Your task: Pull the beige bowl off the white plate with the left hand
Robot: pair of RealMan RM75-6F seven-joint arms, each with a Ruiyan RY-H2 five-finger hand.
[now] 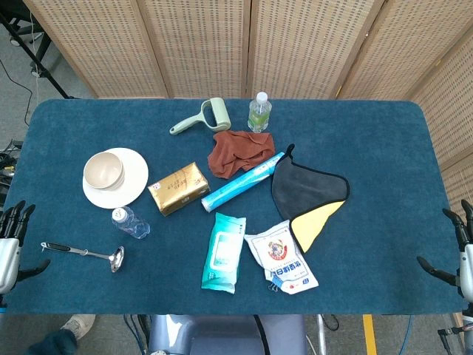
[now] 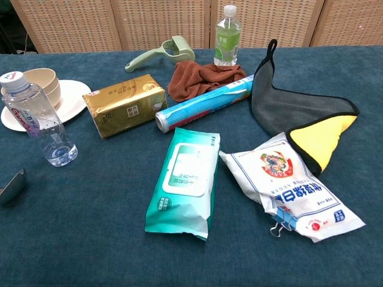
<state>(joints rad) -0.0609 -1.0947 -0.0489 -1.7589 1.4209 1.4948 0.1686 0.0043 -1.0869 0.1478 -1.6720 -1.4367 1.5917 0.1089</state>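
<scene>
The beige bowl (image 1: 103, 171) sits on the left part of the white plate (image 1: 133, 185) at the table's left side. In the chest view the bowl (image 2: 44, 83) and plate (image 2: 70, 97) show at the far left, partly behind a small water bottle. My left hand (image 1: 10, 235) hangs at the table's left front corner, fingers apart and holding nothing, well short of the plate. My right hand (image 1: 457, 251) is at the right front edge, fingers spread and empty. Neither hand shows in the chest view.
A small water bottle (image 1: 131, 222) stands just in front of the plate, and a metal ladle (image 1: 85, 254) lies nearer the front edge. A gold tissue pack (image 1: 178, 188) is right of the plate. A wipes pack (image 1: 223, 251), white bag (image 1: 282, 257), blue roll (image 1: 243, 181) and cloths fill the middle.
</scene>
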